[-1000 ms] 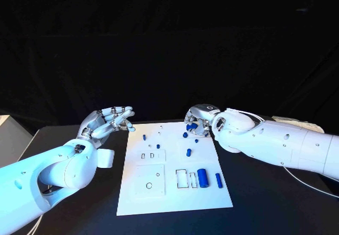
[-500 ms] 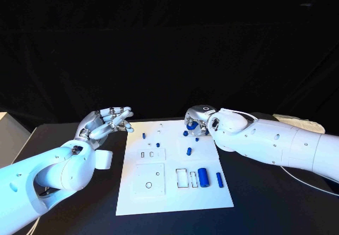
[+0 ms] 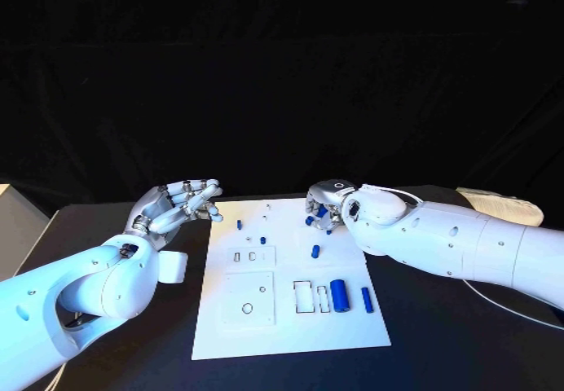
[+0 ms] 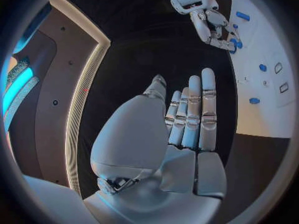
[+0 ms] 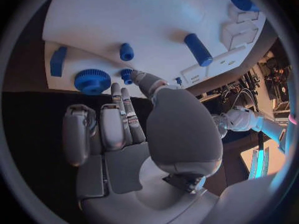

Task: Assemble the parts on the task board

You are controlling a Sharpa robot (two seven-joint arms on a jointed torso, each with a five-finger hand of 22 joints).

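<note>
Hiding far board corner – right hand (image 3: 324,208); grip unclear.

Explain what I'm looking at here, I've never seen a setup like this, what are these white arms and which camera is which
This is a robot with two white arms, each ending in a silver many-fingered hand. One picture looks down from its head at a black table; the two round ones come from cameras at its wrists.

On the table lies a white task board with small blue parts on it, such as a big blue cylinder, and some empty slots.

The left hand hangs beside the board, fingers apart, holding nothing. The right hand is at the board's far edge; its wrist view shows a fingertip on a small blue peg, beside a blue gear. I can't tell whether it grips anything.
</note>
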